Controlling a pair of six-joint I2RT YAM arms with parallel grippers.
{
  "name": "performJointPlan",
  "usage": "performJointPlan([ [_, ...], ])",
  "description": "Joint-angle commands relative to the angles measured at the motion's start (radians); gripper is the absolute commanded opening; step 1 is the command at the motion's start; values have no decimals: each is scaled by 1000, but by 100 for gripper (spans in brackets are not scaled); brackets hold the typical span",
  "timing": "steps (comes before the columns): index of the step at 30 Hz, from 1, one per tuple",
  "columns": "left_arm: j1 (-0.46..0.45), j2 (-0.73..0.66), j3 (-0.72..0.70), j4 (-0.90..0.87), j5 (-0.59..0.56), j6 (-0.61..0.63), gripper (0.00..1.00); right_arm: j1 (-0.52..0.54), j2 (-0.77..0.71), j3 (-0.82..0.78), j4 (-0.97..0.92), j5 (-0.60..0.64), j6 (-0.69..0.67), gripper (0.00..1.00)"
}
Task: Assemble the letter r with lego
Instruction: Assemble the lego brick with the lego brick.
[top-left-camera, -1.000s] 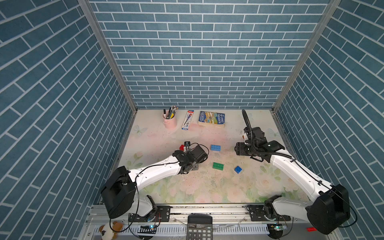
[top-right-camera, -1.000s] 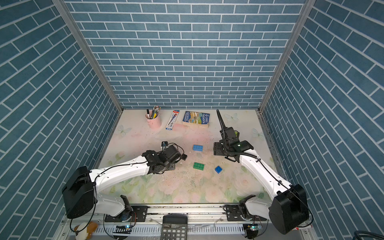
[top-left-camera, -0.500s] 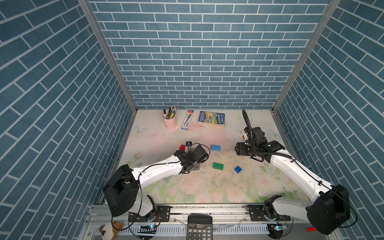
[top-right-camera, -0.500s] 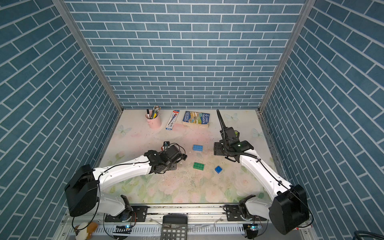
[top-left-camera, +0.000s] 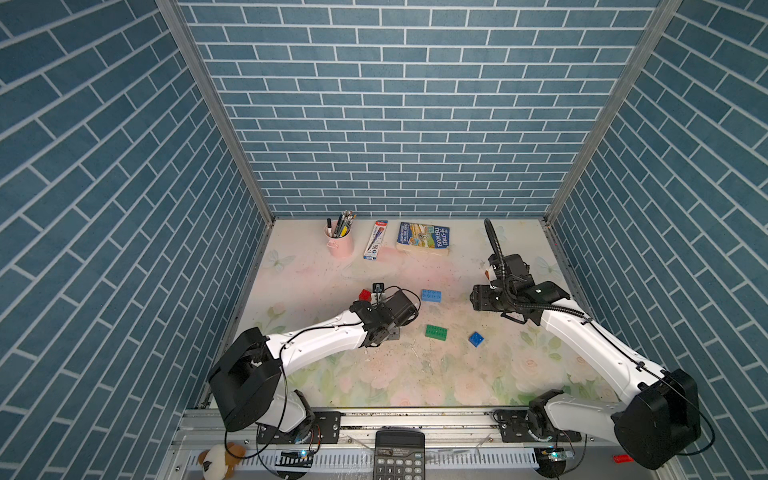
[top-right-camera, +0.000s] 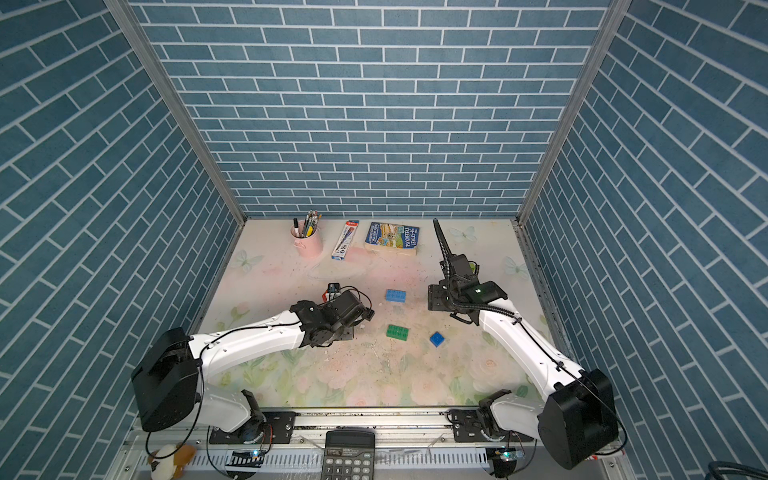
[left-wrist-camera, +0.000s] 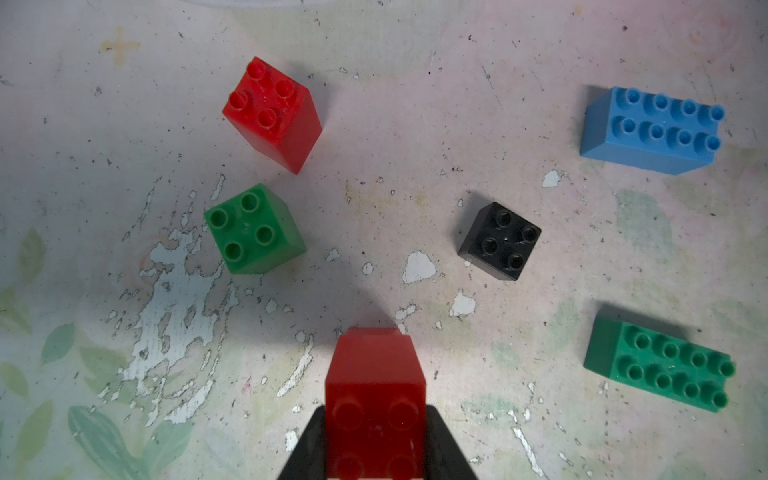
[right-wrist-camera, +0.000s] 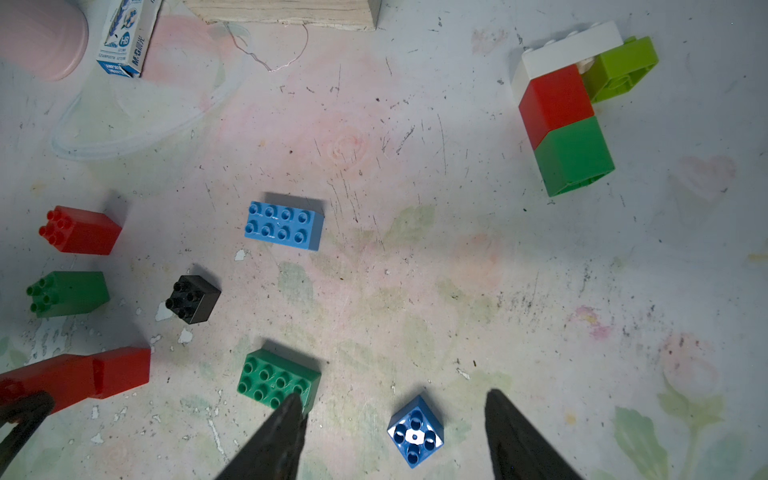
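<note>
Left jaws are pinching a red brick (left-wrist-camera: 376, 395), with a black finger (left-wrist-camera: 307, 449) on either side of it and its studs facing the wrist cam. From the right wrist cam it looks like a longer red piece (right-wrist-camera: 120, 372) poking steeply down, low over the bench (left-wrist-camera: 374, 187); can't tell if it actually touches. Ahead of it on the bench are a green square (left-wrist-camera: 253, 228) and a black square (left-wrist-camera: 500, 241), one off to each side and neither touching it. The loose red square (left-wrist-camera: 272, 112) is just past the green one. The light blue long (left-wrist-camera: 652, 129) and green long (left-wrist-camera: 660, 365) sit further out beyond the black one. Right jaws are spread wide with nothing in them, up off the bench. In that wrist cam the blue square (right-wrist-camera: 415, 434) lies flat in the gap between the tips, studs up, clear of both. The green long (right-wrist-camera: 278, 378) is right by one tip. The built stack (right-wrist-camera: 561, 112) (white, red, green, lime) lies on its side, well away from both jaws.
</note>
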Motion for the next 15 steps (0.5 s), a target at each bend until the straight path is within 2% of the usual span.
performJointPlan([
  [1, -6, -3, -35, -27, 0, -13, 11, -2, -7, -6, -31, 14, -32, 70],
  [15, -17, -12, -67, -2, 19, -10, 11, -3, 7, 4, -39, 17, -30, 70],
])
